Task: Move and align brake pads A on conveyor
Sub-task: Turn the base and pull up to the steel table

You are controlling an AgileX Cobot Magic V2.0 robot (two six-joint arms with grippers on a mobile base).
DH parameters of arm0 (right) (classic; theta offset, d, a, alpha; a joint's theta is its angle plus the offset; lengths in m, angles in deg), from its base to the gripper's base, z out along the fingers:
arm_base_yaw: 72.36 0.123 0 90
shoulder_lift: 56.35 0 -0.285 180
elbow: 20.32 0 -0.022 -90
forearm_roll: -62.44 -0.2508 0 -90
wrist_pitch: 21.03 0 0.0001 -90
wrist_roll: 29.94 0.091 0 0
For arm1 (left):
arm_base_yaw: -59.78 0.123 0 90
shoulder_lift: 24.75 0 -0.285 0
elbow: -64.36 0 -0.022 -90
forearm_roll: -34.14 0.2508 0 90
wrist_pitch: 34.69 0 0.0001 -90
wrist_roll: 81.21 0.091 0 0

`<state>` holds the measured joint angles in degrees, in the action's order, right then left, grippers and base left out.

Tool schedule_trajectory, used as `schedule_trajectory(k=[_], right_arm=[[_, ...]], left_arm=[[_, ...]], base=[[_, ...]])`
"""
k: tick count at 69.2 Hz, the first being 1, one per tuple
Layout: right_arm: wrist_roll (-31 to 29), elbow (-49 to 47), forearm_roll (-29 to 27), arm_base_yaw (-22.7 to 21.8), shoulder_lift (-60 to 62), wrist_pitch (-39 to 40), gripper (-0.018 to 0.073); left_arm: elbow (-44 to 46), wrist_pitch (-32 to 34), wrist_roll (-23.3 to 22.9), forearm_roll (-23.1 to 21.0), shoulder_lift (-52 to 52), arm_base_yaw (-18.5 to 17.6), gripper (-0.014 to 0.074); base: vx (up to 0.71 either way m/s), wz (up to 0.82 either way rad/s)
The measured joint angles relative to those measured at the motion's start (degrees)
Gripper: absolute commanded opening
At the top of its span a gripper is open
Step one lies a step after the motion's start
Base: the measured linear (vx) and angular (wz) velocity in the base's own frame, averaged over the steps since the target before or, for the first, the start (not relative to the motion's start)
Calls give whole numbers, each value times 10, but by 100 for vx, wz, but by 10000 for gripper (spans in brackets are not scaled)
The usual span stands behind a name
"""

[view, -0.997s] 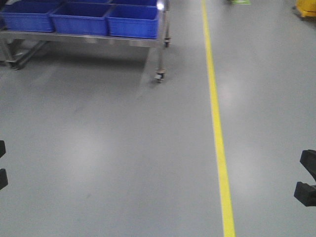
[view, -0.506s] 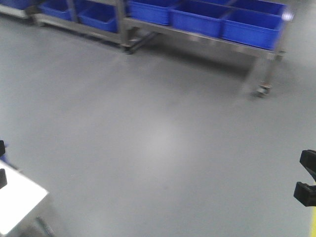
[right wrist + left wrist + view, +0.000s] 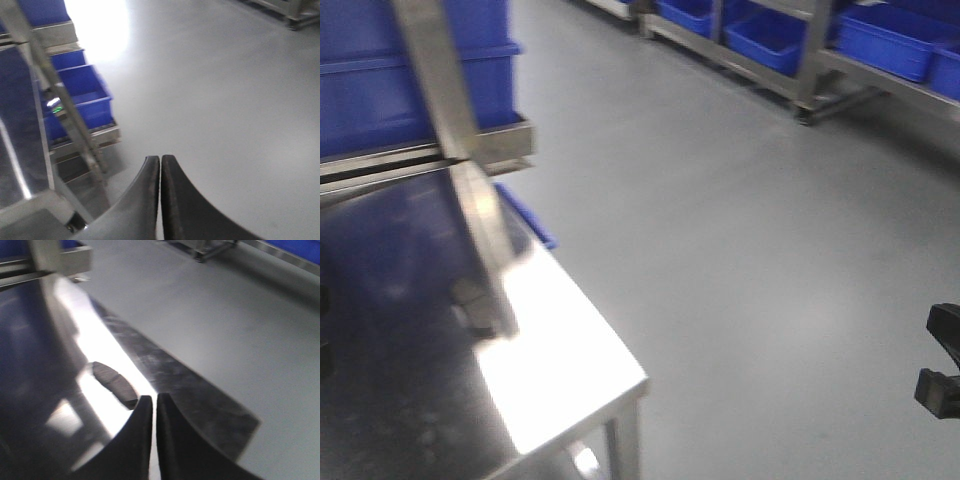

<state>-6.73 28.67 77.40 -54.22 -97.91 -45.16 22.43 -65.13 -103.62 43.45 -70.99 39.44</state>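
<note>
Though smeared by motion, shows in the front view a shiny steel table [image 3: 570,370] at lower left, with a slanting steel post [image 3: 445,110] and blue bins [image 3: 380,90] behind it. Differs sharply from a second ago: then mostly bare grey floor [image 3: 740,260] with a yellow line and a rack of blue bins at the top, and half a second ago a pale table corner at the lower left edge, with racks of bins still at the top. Reads as a base turning and closing on the workstation. Finds the right gripper [image 3: 932,358] at the right edge, over floor, in the same place in the frame as before. No conveyor anywhere yet.

From the left wrist: left gripper [image 3: 154,401] with jaws pressed together and empty, hovering near the table's outer edge. Just beyond the tips, one dark, curved, elongated piece lying flat on the steel, apparently a brake pad A [image 3: 114,384], untouched and too blurred to show any groove. Other three not seen.

From the right wrist: jaws likewise closed on nothing, above bare floor, beside a low shelf of bins.

Judged as approach only, with no alignment begun. Calls next for settling the base, parting the left jaws over the pad, and locating the belt.
</note>
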Motion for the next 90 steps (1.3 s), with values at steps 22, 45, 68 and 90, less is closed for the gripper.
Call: schedule_trajectory(k=[22, 45, 68, 90], right_arm=[[0, 0, 0, 0, 0, 0, -10], [0, 0, 0, 0, 0, 0, -10], [0, 0, 0, 0, 0, 0, -10], [0, 0, 0, 0, 0, 0, -10]], left_arm=[[0, 0, 0, 0, 0, 0, -7], [0, 0, 0, 0, 0, 0, -7], [0, 0, 0, 0, 0, 0, -7], [0, 0, 0, 0, 0, 0, -7]], base=[[8, 73], [8, 58], [6, 41], [0, 1]])
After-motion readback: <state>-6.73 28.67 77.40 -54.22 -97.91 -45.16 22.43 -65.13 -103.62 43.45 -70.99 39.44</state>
